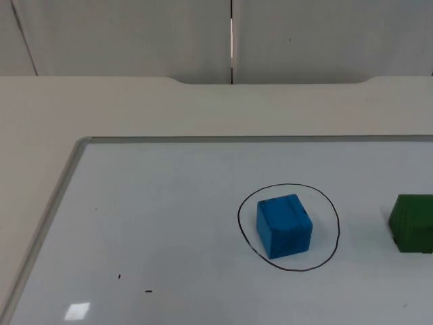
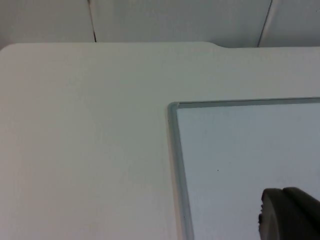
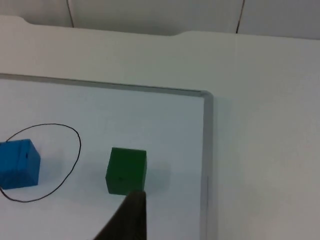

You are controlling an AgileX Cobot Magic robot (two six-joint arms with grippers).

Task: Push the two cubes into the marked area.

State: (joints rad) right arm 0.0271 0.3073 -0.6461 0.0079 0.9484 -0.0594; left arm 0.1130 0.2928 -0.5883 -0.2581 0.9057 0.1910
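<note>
A blue cube (image 1: 284, 225) sits inside the black drawn circle (image 1: 334, 230) on the whiteboard. A green cube (image 1: 413, 223) rests on the board to the right of the circle, outside it. In the right wrist view the green cube (image 3: 126, 170) is well below and beyond my right gripper (image 3: 127, 220), with the blue cube (image 3: 19, 163) and the circle (image 3: 77, 145) off to the side. My left gripper (image 2: 289, 215) is held high, well short of the board's far left corner (image 2: 173, 106), away from both cubes.
The whiteboard (image 1: 169, 223) lies on the white table and has a raised metal frame (image 1: 61, 189). Its right frame edge (image 3: 206, 150) runs close to the green cube. A grey partition wall (image 1: 135, 34) stands behind the table.
</note>
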